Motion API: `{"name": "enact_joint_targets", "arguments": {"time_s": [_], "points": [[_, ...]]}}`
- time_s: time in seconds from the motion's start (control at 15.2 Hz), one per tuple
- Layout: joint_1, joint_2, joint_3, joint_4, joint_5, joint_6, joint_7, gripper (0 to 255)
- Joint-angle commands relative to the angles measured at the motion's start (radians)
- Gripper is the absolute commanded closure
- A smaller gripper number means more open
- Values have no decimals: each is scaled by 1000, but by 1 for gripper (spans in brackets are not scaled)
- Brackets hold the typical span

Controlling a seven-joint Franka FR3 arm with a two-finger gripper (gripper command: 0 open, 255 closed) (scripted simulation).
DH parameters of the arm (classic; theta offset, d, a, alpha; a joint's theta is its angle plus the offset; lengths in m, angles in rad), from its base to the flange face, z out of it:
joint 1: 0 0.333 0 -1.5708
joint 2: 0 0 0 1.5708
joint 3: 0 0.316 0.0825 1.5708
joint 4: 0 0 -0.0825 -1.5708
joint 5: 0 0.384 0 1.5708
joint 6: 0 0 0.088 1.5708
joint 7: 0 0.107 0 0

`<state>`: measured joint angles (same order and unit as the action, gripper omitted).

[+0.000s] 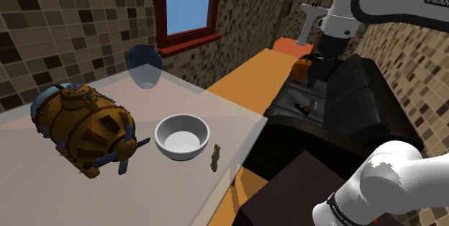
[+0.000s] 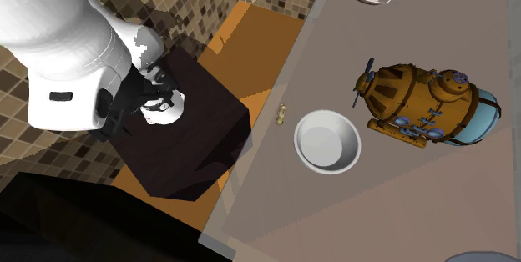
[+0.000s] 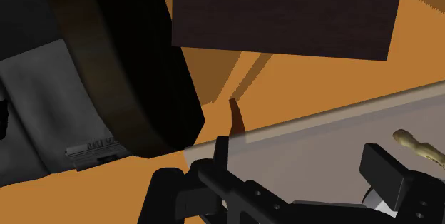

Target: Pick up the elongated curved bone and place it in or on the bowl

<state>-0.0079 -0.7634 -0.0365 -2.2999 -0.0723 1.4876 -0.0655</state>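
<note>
Gripper (image 3: 274,181): 1 unit, all black. Its 2 fingers stand apart with nothing between them but bare surface; it is released and grasps nothing. In the shoulder view it hangs at the upper right of the frame, over dark furniture beyond the table's edge.

Bone (image 3: 419,147): 1 item, pale, long and slightly curved. In the wrist view it lies on the grey table (image 1: 144,196) outside 1 finger, clear of both fingers. In the shoulder view the bone sits at the lower middle of the frame, close to the table's edge and well apart from the gripper.

White bowl (image 1: 182,136): 1 item, upright, just beside the bone and not touching it, left of it in the shoulder view.

Second vessel (image 1: 142,66): 1 item, upper left of the middle in the shoulder view, far from the bone.

Submarine model (image 1: 83,127): 1 item, brown with blue parts, at the left of the shoulder view, next to the white bowl.

Dark box (image 2: 184,127): 1 item, left of the middle in the second exterior view, standing on the orange floor (image 1: 245,80) beside the table.
</note>
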Motion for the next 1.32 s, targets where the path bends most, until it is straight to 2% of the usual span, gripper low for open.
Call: {"name": "enact_joint_targets", "arguments": {"time_s": [0.0, 0.66, 1.25], "points": [[0, 0, 0, 0, 0, 0, 0, 0], [58, 136, 194, -70, 120, 164, 243, 0], [95, 371, 362, -25, 175, 322, 458, 0]]}}
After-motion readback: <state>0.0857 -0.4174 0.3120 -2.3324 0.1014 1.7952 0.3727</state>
